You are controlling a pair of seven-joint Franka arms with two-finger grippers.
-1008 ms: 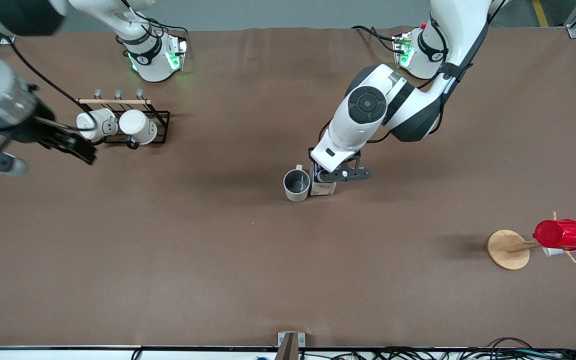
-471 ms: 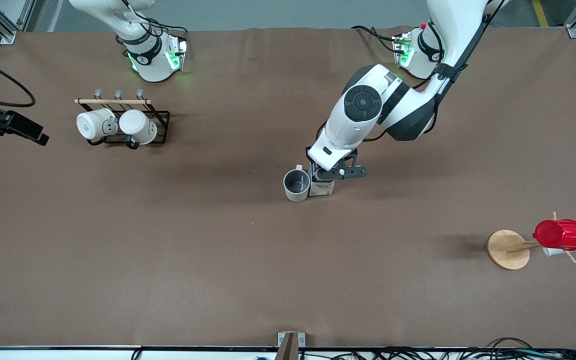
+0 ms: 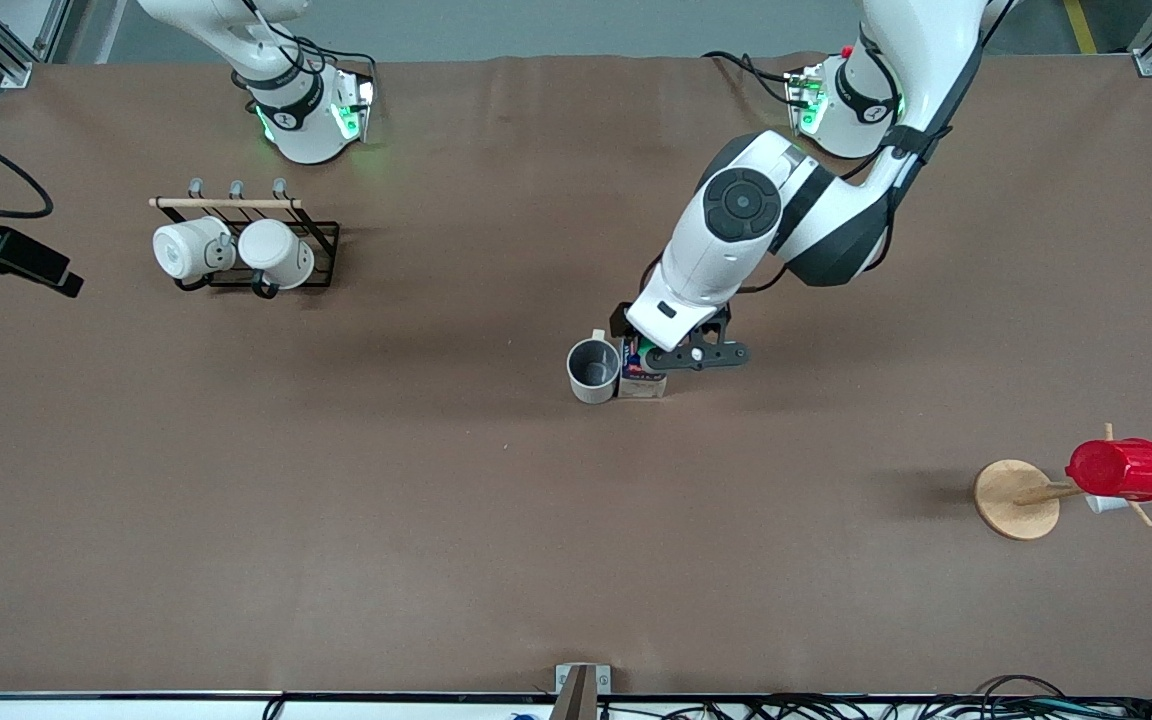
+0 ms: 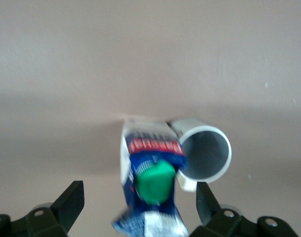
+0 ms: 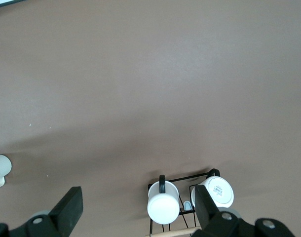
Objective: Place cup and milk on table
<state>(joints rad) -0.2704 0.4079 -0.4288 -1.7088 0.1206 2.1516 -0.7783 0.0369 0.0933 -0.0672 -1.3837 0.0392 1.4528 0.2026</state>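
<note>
The cream-white cup with a dark grey inside stands upright on the brown table near its middle. The milk stands right beside it, toward the left arm's end. My left gripper hangs just over the carton. In the left wrist view the left gripper is open. Its fingers stand apart on either side of the blue carton with its green cap, clear of it, and the cup is next to it. My right gripper is open and empty, high over the right arm's end of the table.
A black wire rack holds two white mugs with black handles, also in the right wrist view. A wooden mug tree carries a red ribbed cup at the left arm's end.
The right arm has swung away to the edge of the right arm's end. The left gripper has shifted slightly toward the left arm's end, uncovering the carton's green cap. Cup and milk stay put.
</note>
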